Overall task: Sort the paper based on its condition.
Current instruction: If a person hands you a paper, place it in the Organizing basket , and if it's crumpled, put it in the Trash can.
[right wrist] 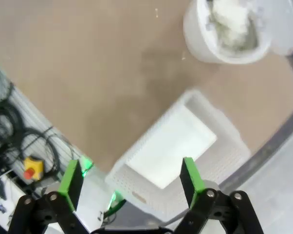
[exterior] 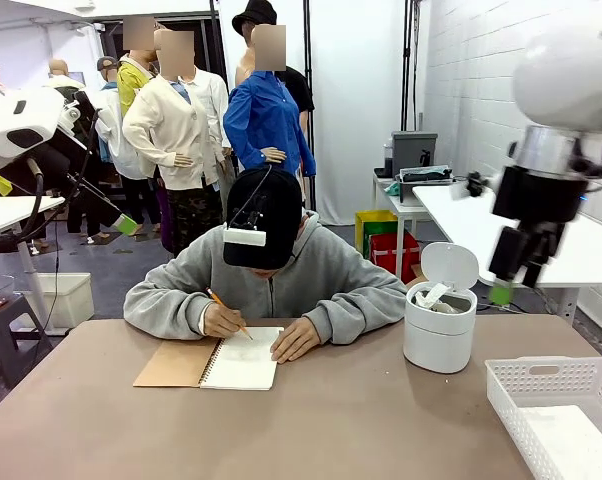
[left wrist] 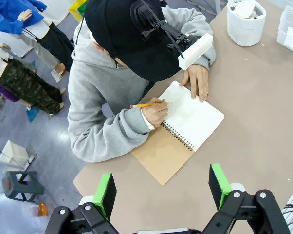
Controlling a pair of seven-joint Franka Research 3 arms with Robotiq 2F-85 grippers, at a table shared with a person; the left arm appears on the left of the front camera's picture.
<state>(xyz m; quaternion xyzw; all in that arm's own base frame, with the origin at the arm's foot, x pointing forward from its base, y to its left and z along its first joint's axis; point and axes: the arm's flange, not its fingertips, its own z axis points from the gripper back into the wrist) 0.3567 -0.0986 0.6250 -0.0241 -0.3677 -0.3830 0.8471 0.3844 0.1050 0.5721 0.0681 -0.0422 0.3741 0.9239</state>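
Observation:
Crumpled white paper balls lie inside a round white bin whose lid stands up. A smooth flat sheet rests in the white lattice basket at the table's right front. My right gripper hovers high above the basket and bin, open and holding nothing. My left gripper is open too, high over the table's left part, looking down on the person's spiral notebook.
At the far side a person leans over the table, pencil in one hand, writing in the open brown-covered notebook; the other hand rests beside the page. The left arm's body sits raised at the upper left. Bare brown tabletop spans the near middle.

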